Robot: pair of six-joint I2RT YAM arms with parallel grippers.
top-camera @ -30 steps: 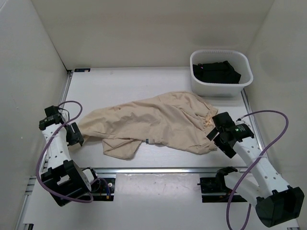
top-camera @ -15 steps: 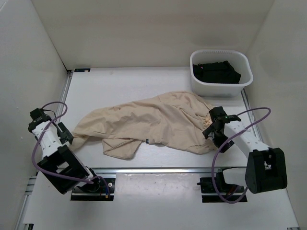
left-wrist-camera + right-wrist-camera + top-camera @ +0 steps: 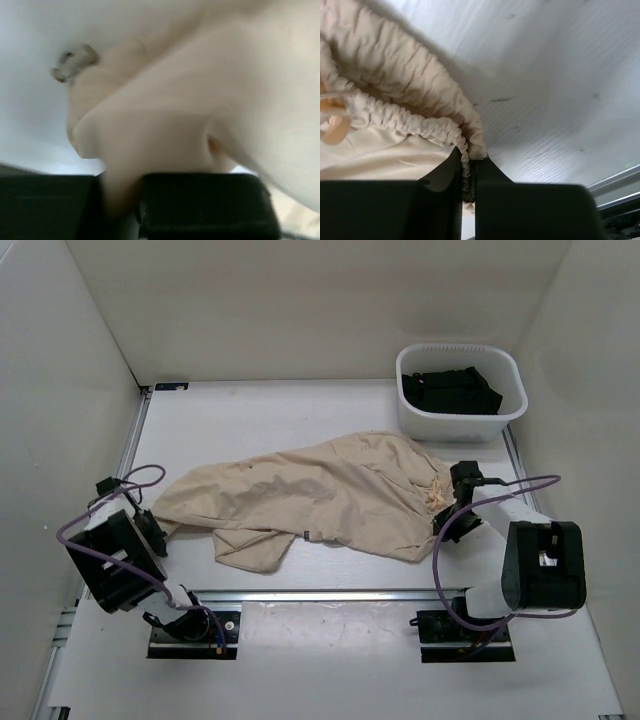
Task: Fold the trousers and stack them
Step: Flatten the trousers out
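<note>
The beige trousers [image 3: 320,502] lie crumpled across the middle of the table, a leg end at the left and the gathered waistband at the right. My left gripper [image 3: 150,525] is low at the left tip of the cloth. In the left wrist view, the gripper [image 3: 122,200] is shut on a fold of trousers [image 3: 200,100] running down between the black fingers [image 3: 200,205]. My right gripper [image 3: 445,505] sits at the right edge. Its wrist view shows the gripper [image 3: 468,185] shut on the elastic waistband [image 3: 405,122], pinched in the narrow gap.
A white plastic basket [image 3: 450,428] with dark clothing [image 3: 450,390] inside stands at the back right. White walls close in the table on the left, right and back. A metal rail [image 3: 320,595] runs along the near edge between the arm bases.
Both grippers were open a second ago and have closed on the trousers. Both arms have dropped low and folded in, the left at the leg end, the right at the waistband.
</note>
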